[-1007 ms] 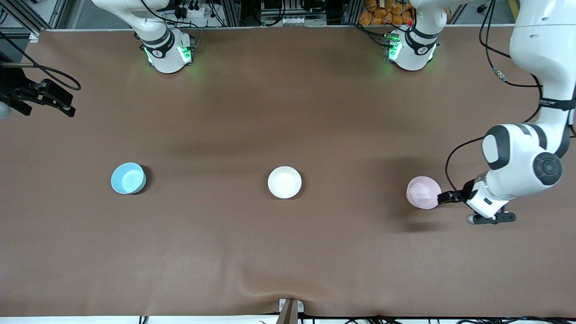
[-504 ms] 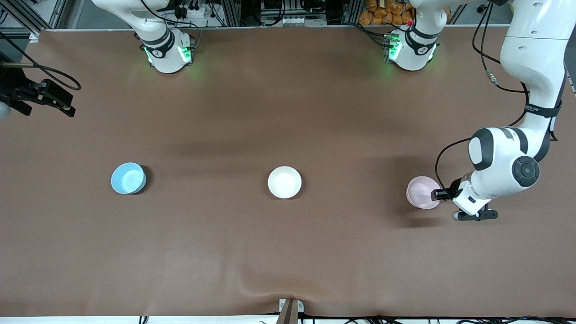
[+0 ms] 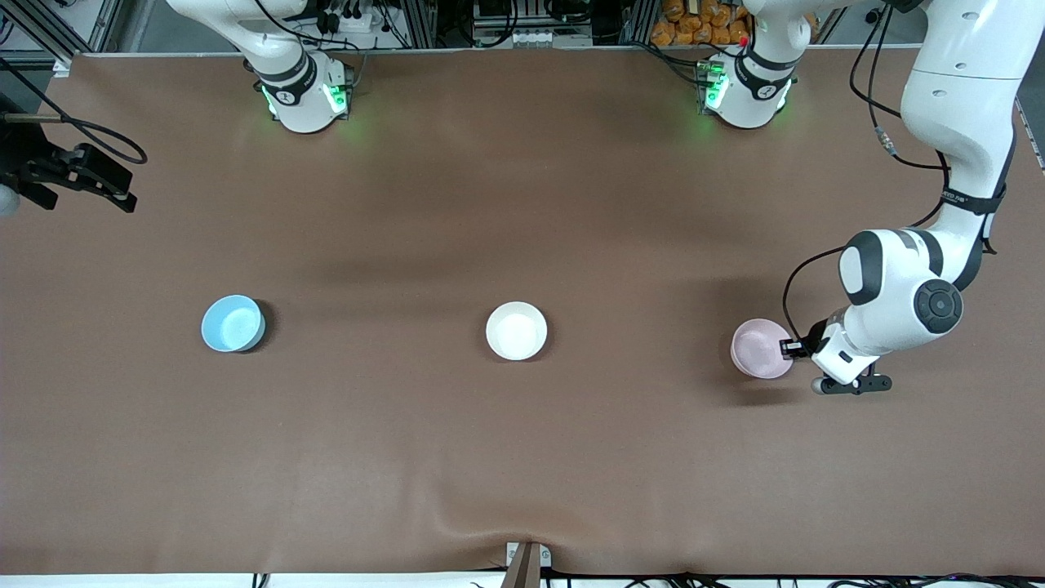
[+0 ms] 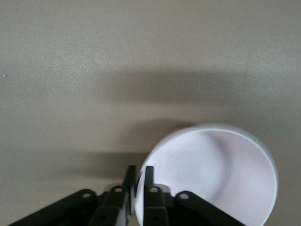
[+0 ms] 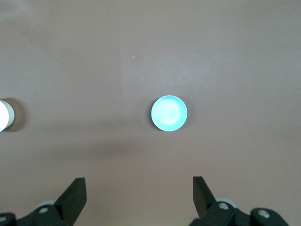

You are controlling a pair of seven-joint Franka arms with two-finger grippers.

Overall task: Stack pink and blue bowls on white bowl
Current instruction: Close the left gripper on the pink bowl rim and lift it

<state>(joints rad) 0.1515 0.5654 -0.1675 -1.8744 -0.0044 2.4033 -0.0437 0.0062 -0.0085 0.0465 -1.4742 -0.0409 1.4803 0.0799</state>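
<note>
One tool, the left (image 3: 790,349), has clamped the pink bowl's (image 3: 759,349) rim; right tool (image 5: 138,197) gapes.

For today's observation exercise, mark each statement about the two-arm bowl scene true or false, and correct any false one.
1. The left gripper is shut on the rim of the pink bowl. True.
2. The blue bowl already sits inside the white bowl. False: it stands alone toward the right arm's end of the table, apart from the white bowl.
3. The right gripper is open, high over the table. True.
4. The white bowl stands between the pink and blue bowls. True.
5. The right gripper holds the blue bowl. False: it holds nothing; the blue bowl rests on the table below it.
</note>
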